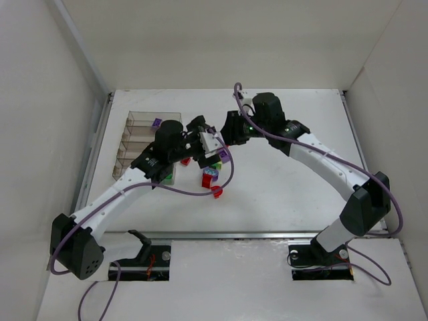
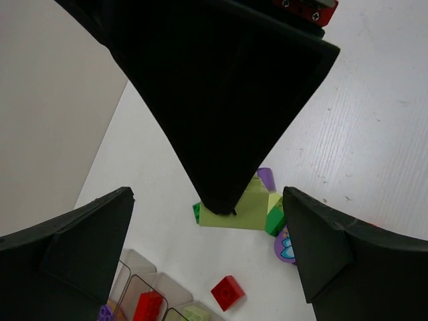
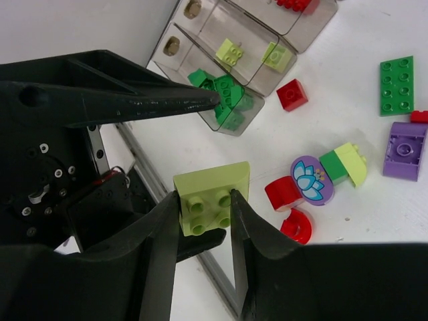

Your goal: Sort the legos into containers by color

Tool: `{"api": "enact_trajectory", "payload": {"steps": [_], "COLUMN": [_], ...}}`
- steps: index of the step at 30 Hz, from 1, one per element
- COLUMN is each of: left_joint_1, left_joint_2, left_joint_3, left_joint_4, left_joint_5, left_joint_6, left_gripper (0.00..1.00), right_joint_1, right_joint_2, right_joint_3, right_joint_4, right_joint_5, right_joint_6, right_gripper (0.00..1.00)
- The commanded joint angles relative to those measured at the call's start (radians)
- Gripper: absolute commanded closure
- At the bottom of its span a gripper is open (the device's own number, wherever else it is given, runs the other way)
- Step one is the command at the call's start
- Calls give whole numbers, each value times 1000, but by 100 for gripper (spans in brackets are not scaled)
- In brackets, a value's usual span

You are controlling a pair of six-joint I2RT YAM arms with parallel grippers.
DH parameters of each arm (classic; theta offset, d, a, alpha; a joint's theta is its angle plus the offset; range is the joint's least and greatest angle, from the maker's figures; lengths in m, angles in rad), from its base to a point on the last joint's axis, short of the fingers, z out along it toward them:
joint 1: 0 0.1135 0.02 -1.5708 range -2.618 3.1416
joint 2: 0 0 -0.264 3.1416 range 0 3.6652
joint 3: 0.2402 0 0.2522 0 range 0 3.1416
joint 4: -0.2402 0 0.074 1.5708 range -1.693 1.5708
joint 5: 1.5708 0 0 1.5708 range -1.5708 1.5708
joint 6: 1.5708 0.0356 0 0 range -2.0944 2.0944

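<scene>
A white table (image 1: 294, 134) stands enclosed by plain white panels (image 1: 221, 40) behind, left and right of it. A metal strip (image 1: 254, 235) runs along the table's near edge.

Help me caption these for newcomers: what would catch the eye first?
At centre, the right claw pinches a yellow-green brick, with the left claw open, facing it. Next comes the clear box on the left, with green bricks in one row and loose bricks scattered beside it.
</scene>
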Motion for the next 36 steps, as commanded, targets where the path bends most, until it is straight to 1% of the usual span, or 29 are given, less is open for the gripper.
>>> {"api": "enact_trajectory", "payload": {"steps": [1,2,3,6,7,9,10,14,15,16,18,19,20,22,23,24,25,26,27,28,29,31,32,34,36], "left_joint_1": [-8,-8,-8,-8,-8,-8,-8,-8,-8,-8,-8,-8,3,55,89,167,207,245,282,349,380,457,478,529,540], "left_joint_2": [-2,-2,-2,7,7,7,7,7,7,7,16,16,25,39,62,77,93,109,140,154,165,186,186,186,186], "left_joint_3": [6,6,6,6,6,6,6,6,6,15,15,15,15,26,26,26,26,26,26,35,35,24,9,-20,-30], "left_joint_4": [65,51,37,13,13,13,13,23,23,14,5,5,-9,-33,-70,-93,-121,-180,-207,-230,-263,-273,-273,-232,-198], "left_joint_5": [6,17,29,52,52,61,61,61,48,39,-10,-36,-63,-96,-110,-124,-144,-156,-165,-166,-191,-218,-247,-256,-273], "left_joint_6": [-27,-16,-5,-5,-14,-14,-28,-37,-47,-47,-73,-94,-167,-265,-325,-431,-474,-513,-546,-603,-629,-677,-717,-731,-740], "left_gripper": [9,12,21,39,50,59,62,89,100,100,100,100,100,100,100,100,100,100,100,100,100,100,100,100,100], "right_joint_1": [10,19,20,20,20,20,20,20,20,20,20,20,20,20,20,7,-2,-11,-20,-34,-34,-34,-34,-34,-34], "right_joint_2": [-38,-38,-38,-38,-38,-29,-29,-29,-29,-18,-7,3,4,13,13,-2,-22,-33,-33,-47,-47,-47,-47,-36,-27], "right_joint_3": [21,21,21,21,21,21,21,21,21,21,41,41,53,62,62,44,29,13,-1,-11,-24,-24,-24,-15,-15], "right_joint_4": [57,57,57,57,66,66,66,66,66,66,42,29,15,-30,-46,-57,-66,-66,-66,-66,-66,-89,-89,-98,-98], "right_joint_5": [-37,-37,-37,-37,-49,-59,-59,-59,-59,-59,-44,-27,21,105,215,264,303,329,355,355,371,371,371,360,360], "right_joint_6": [7,7,7,7,7,-3,-3,-12,-12,-12,-12,-12,-12,11,31,58,110,126,135,135,135,126,111,100,90], "right_gripper": [100,100,100,100,100,100,100,100,99,59,17,0,0,0,0,0,0,0,0,0,0,0,0,0,0]}}
